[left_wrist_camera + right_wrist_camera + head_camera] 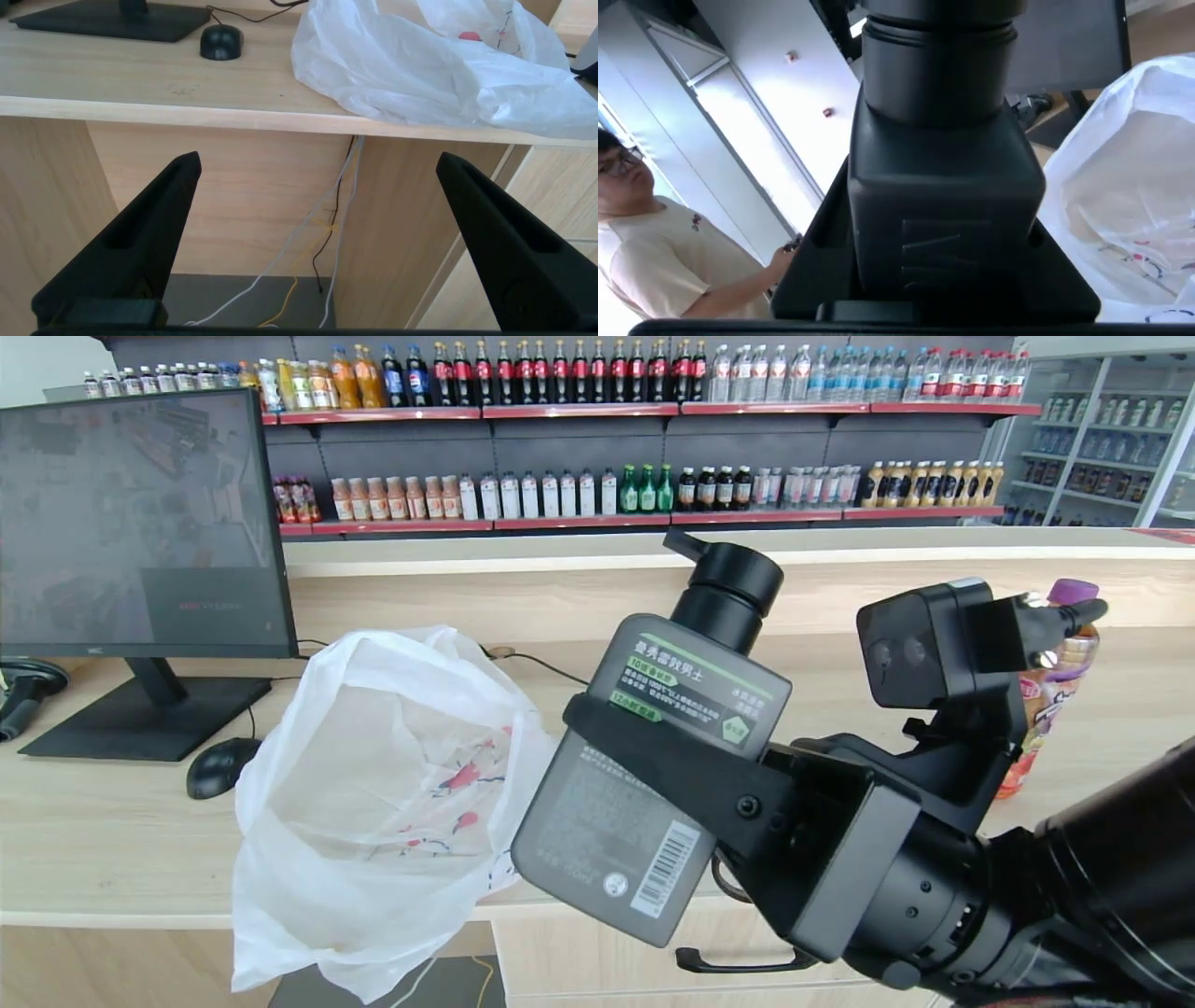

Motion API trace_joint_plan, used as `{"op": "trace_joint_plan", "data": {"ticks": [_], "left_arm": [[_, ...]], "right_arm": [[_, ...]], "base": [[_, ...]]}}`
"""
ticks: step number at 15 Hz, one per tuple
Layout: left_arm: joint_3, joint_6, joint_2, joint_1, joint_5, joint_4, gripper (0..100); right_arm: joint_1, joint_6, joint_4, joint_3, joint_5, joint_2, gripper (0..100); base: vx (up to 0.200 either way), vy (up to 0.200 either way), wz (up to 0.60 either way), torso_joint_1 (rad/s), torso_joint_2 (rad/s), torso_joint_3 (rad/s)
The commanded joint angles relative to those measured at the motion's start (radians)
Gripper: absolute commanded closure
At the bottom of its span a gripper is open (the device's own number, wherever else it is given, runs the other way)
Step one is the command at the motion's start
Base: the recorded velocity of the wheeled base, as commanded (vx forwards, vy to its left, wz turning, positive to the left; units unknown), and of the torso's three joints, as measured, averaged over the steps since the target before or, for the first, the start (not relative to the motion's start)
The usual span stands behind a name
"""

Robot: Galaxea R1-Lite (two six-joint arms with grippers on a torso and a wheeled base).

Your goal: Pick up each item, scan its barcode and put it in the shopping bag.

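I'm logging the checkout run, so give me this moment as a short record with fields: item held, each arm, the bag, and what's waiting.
Held item: grey pump bottle, lifted and tilted, barcode facing the head camera
Right gripper: shut on the bottle's body
Left gripper: open, empty, low before the counter front
Shopping bag: white, open-mouthed, on the counter's near edge, beside the held bottle
Waiting: purple-capped drink bottle, upright on the counter behind the right wrist

The bottle [607,821] is matt grey plastic, the bag [373,803] thin crinkled plastic, the counter [112,831] smooth pale wood
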Motion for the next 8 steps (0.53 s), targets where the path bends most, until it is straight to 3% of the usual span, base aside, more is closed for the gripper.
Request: {"op": "trace_joint_plan", "data": {"ticks": [1, 8], "left_arm": [[0.0, -0.001, 0.0, 0.0, 0.0, 0.0, 0], [0.0, -0.001, 0.0, 0.0, 0.0, 0.0, 0]], "right_arm": [[0.001, 0.002, 0.0, -0.005, 0.028, -0.022, 100], [-0.002, -0.015, 0.0, 0.006, 0.042, -0.054, 100]], "base": [[0.0, 0.0, 0.0, 0.0, 0.0, 0.0], [0.0, 0.0, 0.0, 0.0, 0.0, 0.0]]}}
